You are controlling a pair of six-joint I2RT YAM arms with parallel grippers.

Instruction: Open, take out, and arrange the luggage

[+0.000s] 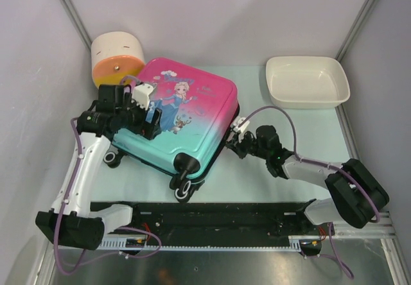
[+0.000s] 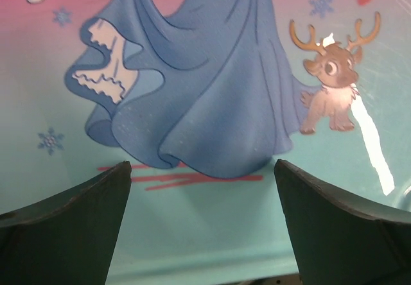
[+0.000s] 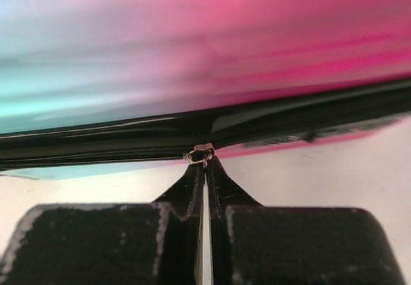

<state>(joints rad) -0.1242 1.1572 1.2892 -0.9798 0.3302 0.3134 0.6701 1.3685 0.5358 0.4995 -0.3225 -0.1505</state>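
Observation:
The luggage (image 1: pixel 192 115) lies flat on the table, a pink-to-teal shell with a princess print and black wheels at its near corner. My left gripper (image 1: pixel 152 119) hovers open just over the teal part of the lid (image 2: pixel 205 221), its fingers (image 2: pixel 83 221) wide apart with nothing between them. My right gripper (image 1: pixel 236 134) is at the suitcase's right side. In the right wrist view its fingertips (image 3: pixel 192 189) are pinched together at the small metal zip pull (image 3: pixel 200 154) on the black zip band (image 3: pixel 192 131), under the shell (image 3: pixel 205 54).
A white rectangular basin (image 1: pixel 307 81) stands at the back right. A cream-and-orange rounded drawer box (image 1: pixel 117 59) sits in the back left corner, close to the suitcase. A black rail (image 1: pixel 205 215) runs along the near edge between the arm bases.

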